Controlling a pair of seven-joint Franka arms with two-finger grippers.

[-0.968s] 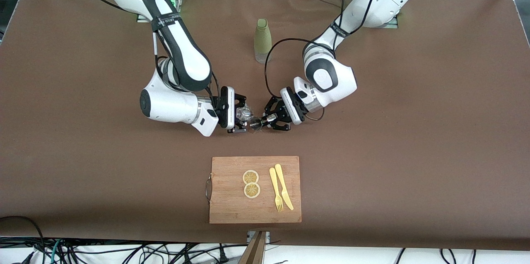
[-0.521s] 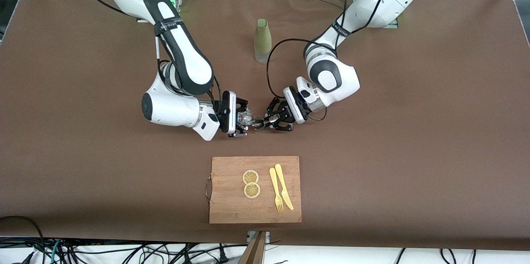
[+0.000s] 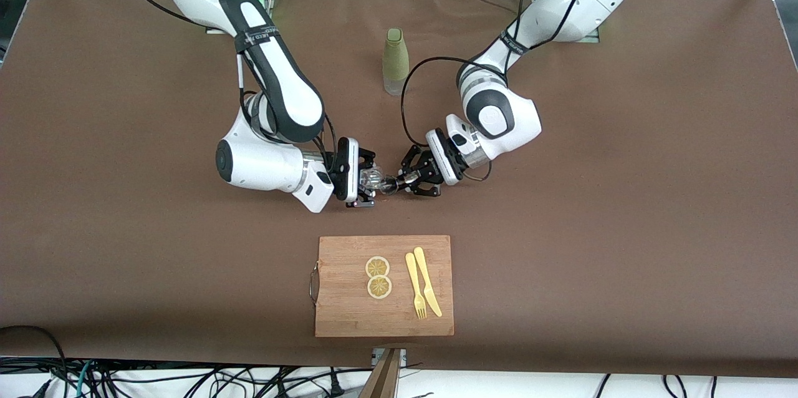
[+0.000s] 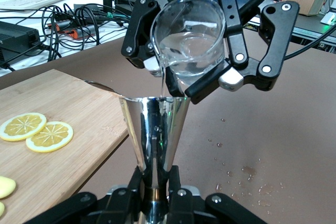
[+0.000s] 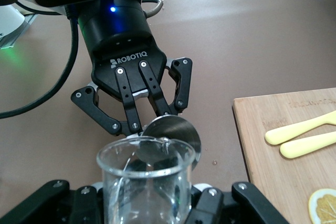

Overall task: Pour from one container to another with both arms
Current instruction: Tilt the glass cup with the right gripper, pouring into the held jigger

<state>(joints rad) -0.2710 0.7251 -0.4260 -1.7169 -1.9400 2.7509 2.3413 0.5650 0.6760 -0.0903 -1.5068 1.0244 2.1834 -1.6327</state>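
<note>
Pouring: the clear glass beaker (image 4: 189,45) is tilted in the right claw (image 3: 360,181), and a thin stream falls into the shiny steel cone-shaped cup (image 4: 155,132).
Receiving: the left claw (image 3: 416,181) pinches this cup by its narrow base, over the brown table (image 3: 623,198).
Progress: water remains in the beaker, so I judge the pour is unfinished.
Room: the wooden cutting board (image 3: 384,323) lies nearer the camera; small drops wet the table.

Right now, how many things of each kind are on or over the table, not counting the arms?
Glass beaker: 1
Metal cone cup: 1
Green bottle: 1
Cutting board: 1
Lemon slices: 2
Yellow fork: 1
Yellow knife: 1
Total: 8
</note>
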